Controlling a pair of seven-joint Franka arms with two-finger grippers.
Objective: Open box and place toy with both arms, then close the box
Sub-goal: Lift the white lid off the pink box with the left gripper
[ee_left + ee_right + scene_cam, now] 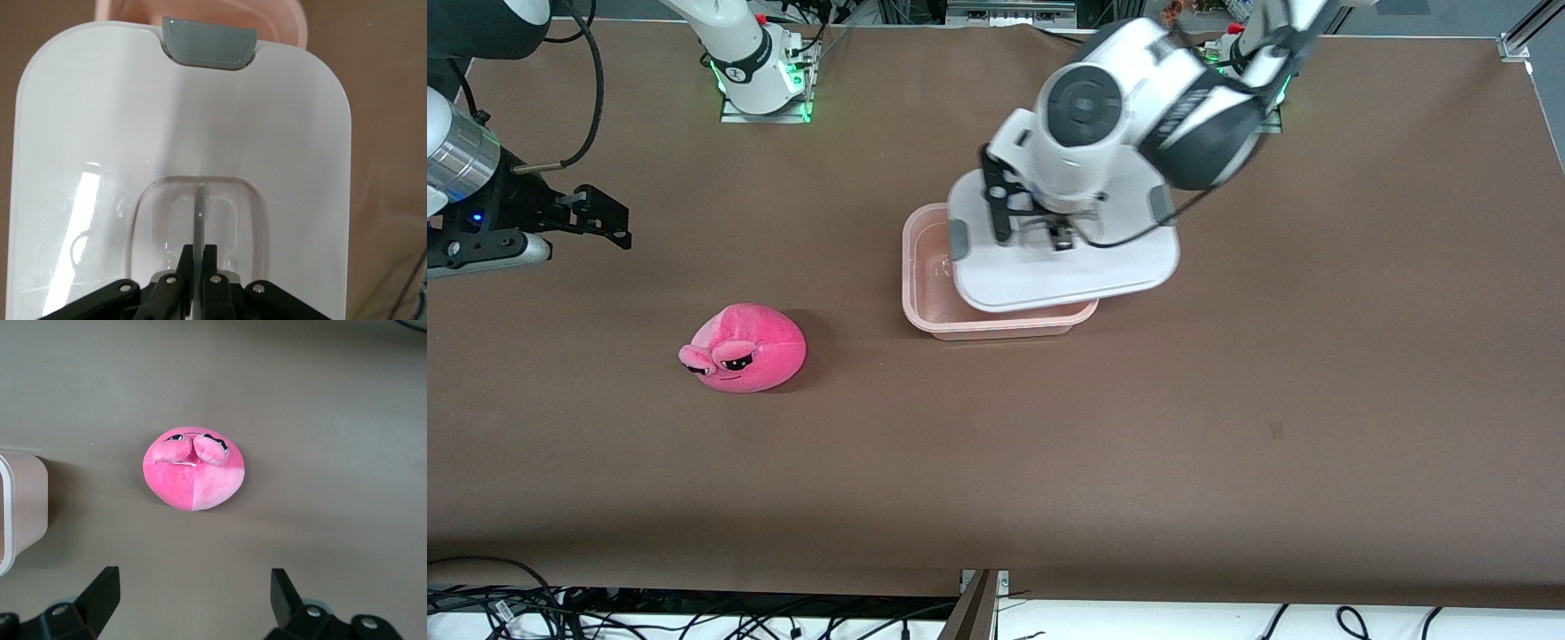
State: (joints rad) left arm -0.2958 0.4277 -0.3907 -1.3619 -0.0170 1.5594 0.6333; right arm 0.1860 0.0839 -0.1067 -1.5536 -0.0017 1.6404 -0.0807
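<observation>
The pink tub (996, 322) stands mid-table with its top partly uncovered. My left gripper (1052, 229) is shut on the clear handle fin of the white lid (1067, 262) and holds the lid above the tub, shifted toward the left arm's end. In the left wrist view the gripper (198, 257) pinches the fin; the lid (93, 153), a grey clip (209, 47) and the tub's rim (283, 17) show. The pink plush toy (745, 348) lies on the table toward the right arm's end. My right gripper (616, 220) is open and empty in the air; its wrist view shows the toy (193, 470) ahead of the gripper (193, 587).
The brown table (1138, 444) carries nothing else. The tub's side (23, 500) shows at the edge of the right wrist view. Cables lie along the table's edge nearest the front camera (516, 604).
</observation>
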